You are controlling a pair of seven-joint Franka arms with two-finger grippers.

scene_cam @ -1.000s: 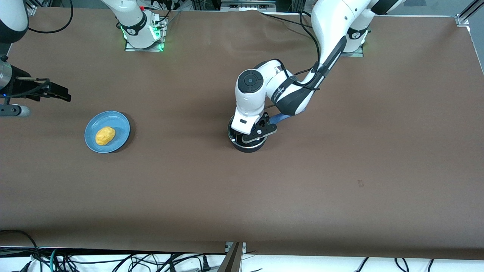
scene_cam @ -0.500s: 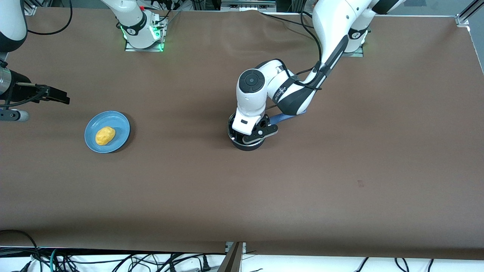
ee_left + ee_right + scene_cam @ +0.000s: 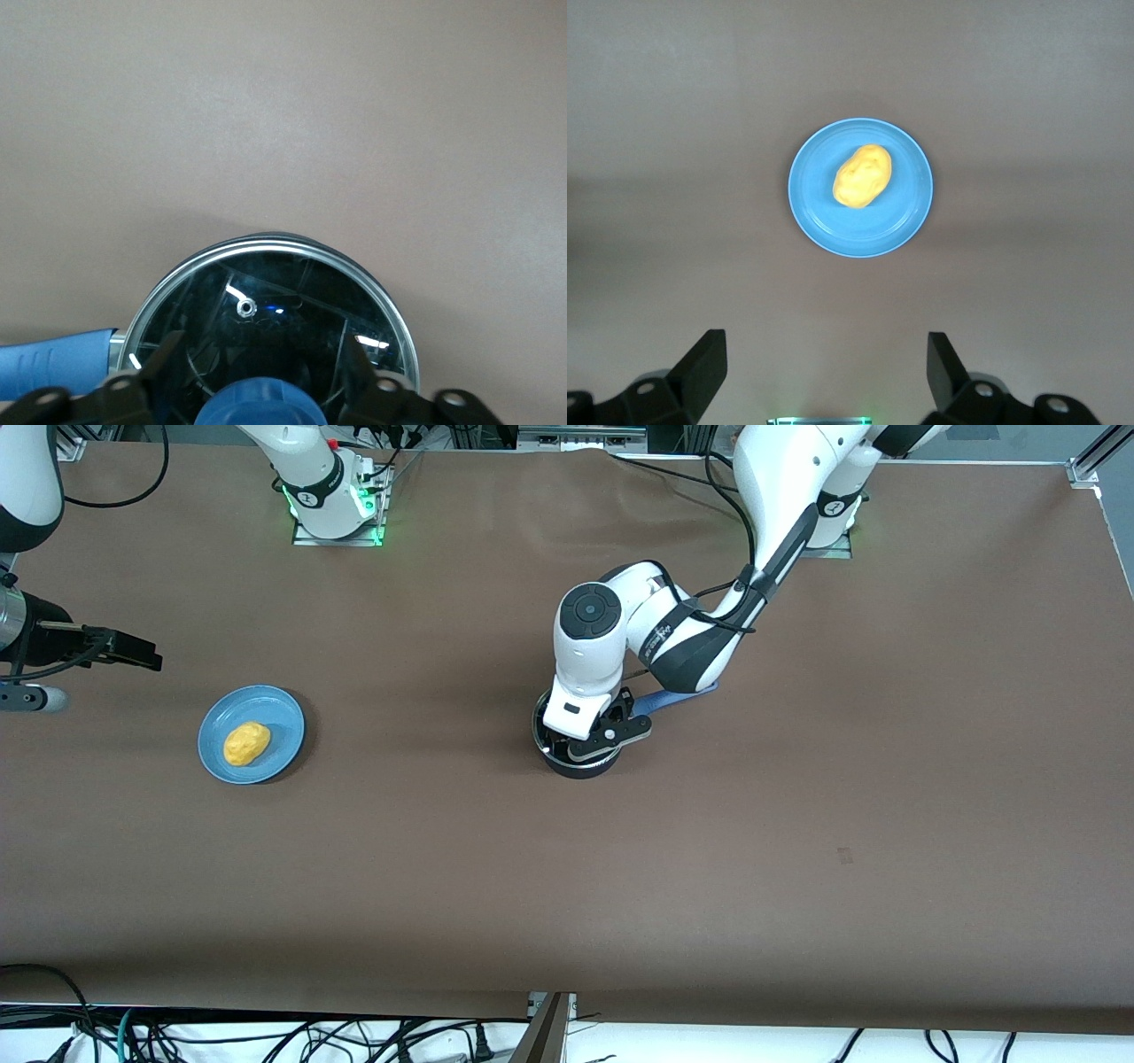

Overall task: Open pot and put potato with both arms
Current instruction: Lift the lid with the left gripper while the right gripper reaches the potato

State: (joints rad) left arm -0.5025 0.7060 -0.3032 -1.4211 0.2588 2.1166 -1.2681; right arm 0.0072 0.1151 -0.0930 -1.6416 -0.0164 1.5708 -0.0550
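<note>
The black pot (image 3: 578,767) stands mid-table with its glass lid (image 3: 292,292) on. Its blue handle (image 3: 661,701) points toward the left arm's end. My left gripper (image 3: 590,744) is down over the lid and open. Its fingers (image 3: 170,350) stand on either side of the blue knob (image 3: 261,403), with small gaps showing. The yellow potato (image 3: 246,743) lies on a blue plate (image 3: 276,716) toward the right arm's end. My right gripper (image 3: 142,654) hangs open in the air near that plate. In the right wrist view the gripper (image 3: 825,341) holds nothing, and the potato (image 3: 863,176) and the plate (image 3: 908,217) show ahead of it.
Brown table covering runs all around the pot and the plate. The arm bases, lit green, stand along the edge farthest from the front camera. Cables hang below the nearest edge.
The left hand has stayed at about the same height over the lid. The right gripper has drifted a little toward the right arm's end. Pot, plate and potato have not moved.
</note>
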